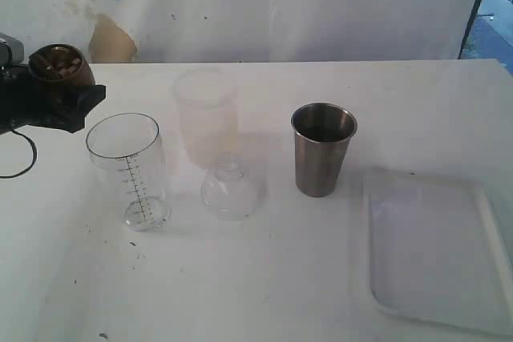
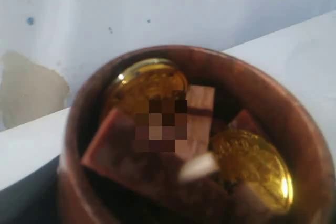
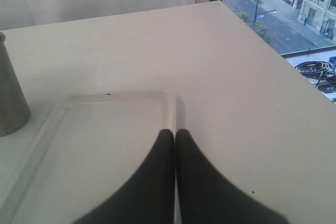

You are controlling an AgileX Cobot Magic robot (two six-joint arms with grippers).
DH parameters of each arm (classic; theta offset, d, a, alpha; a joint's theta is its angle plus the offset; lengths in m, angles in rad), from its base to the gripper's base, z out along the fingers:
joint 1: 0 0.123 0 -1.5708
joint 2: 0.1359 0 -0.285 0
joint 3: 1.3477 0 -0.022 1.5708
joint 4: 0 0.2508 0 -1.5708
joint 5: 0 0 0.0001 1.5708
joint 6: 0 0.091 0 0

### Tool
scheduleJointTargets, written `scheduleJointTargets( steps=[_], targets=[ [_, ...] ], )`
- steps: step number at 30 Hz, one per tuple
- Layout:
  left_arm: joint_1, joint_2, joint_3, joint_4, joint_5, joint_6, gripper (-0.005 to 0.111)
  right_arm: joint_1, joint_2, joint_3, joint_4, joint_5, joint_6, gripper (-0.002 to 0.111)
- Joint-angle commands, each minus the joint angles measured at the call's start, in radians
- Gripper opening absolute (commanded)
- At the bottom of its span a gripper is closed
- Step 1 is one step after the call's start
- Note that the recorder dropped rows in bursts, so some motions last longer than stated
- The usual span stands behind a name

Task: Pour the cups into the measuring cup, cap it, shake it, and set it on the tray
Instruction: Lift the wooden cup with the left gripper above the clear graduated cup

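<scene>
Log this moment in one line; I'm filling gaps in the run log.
left hand: holds filled brown cup upright, near measuring cup | right hand: shut, empty, near tray | steel tumbler: standing | pour: not begun

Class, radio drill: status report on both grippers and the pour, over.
Left gripper gripping brown wooden cup, loaded with gold coins, beside measuring cup. Right gripper shut, empty, near tray. Measuring cup uncapped; nothing between.

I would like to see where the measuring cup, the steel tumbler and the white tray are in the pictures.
measuring cup [image 1: 116, 170], exterior view, on the clear wall beside the black marks.
steel tumbler [image 1: 322, 162], exterior view, on its outer side wall.
white tray [image 1: 433, 254], exterior view, on its bare flat floor.
</scene>
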Motion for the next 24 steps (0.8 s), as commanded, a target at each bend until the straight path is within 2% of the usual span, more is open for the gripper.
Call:
scheduleJointTargets(
  steps=[1, 10, 14, 21, 24],
  targets=[
    [-0.002, -0.016, -0.013, 0.1, -0.122, -0.059, 0.0, -0.006, -0.005, 0.001, -0.006, -0.004, -0.001, 0.0],
    [-0.002, -0.016, -0.013, 0.188, -0.187, 0.011, 0.0, -0.006, -0.005, 0.001, -0.006, -0.004, -0.001, 0.0],
    [-0.002, -0.016, -0.013, 0.197, -0.236, -0.011, 0.0, -0.006, -0.005, 0.001, -0.006, -0.004, -0.001, 0.0],
    [-0.002, -0.017, -0.072, 0.266, -0.203, -0.125, 0.0, -0.006, -0.005, 0.001, -0.006, -0.004, -0.001, 0.0],
    [-0.002, -0.017, -0.089, 0.268, -0.176, -0.114, 0.0, -0.006, -0.005, 0.001, -0.006, -0.004, -0.001, 0.0]
  ],
)
